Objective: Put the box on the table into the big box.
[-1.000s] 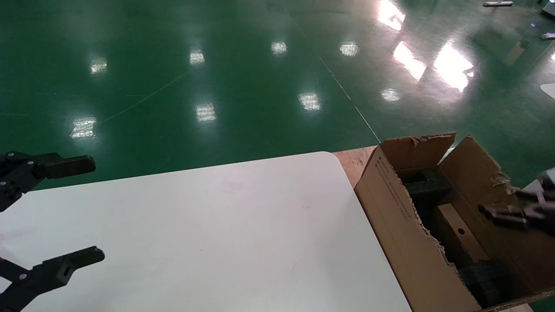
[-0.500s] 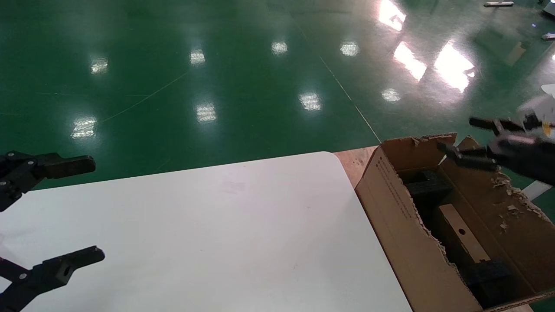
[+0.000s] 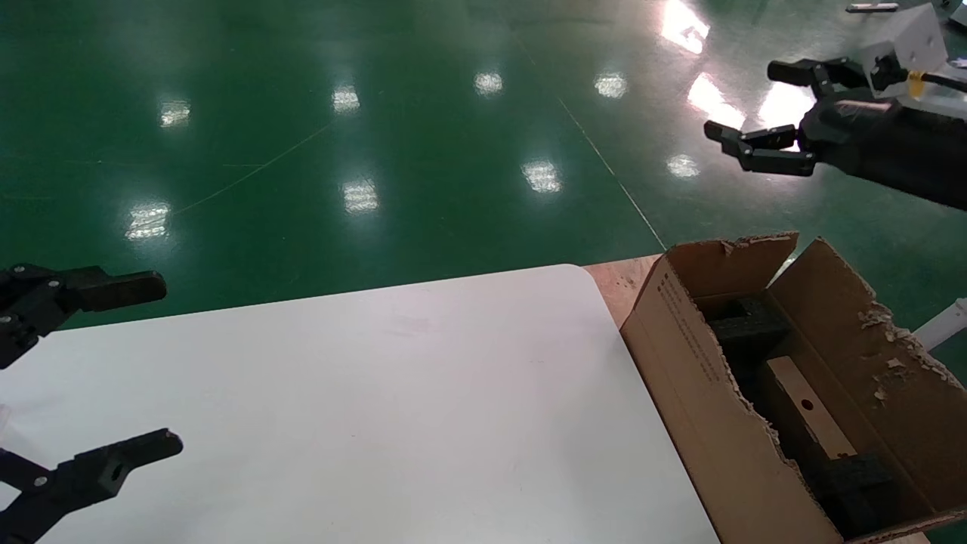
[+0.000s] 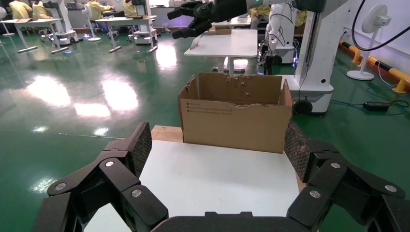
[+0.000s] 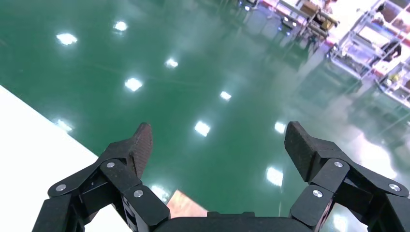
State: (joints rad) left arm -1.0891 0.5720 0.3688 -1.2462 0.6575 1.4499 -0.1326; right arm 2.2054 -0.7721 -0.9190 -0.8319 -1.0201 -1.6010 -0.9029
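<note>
The right gripper [image 3: 759, 109] has risen out of the big box [image 3: 706, 393] and now hangs high above its far side, fingers spread and empty. So the box [image 3: 808, 415] is released: it lies inside, between two black foam blocks [image 3: 748, 326]. The task looks done. One box, one big box. The left gripper [image 3: 125, 370] waits, released, at the table [image 3: 378, 408] left edge.

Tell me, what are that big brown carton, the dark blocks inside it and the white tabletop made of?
The big box looks like plain matte corrugated cardboard: its flap edges are ragged and torn. The black blocks seem to be packing foam, dull and slightly grainy. The table is smooth and faintly glossy, perhaps laminate or plastic; its core cannot be told.
</note>
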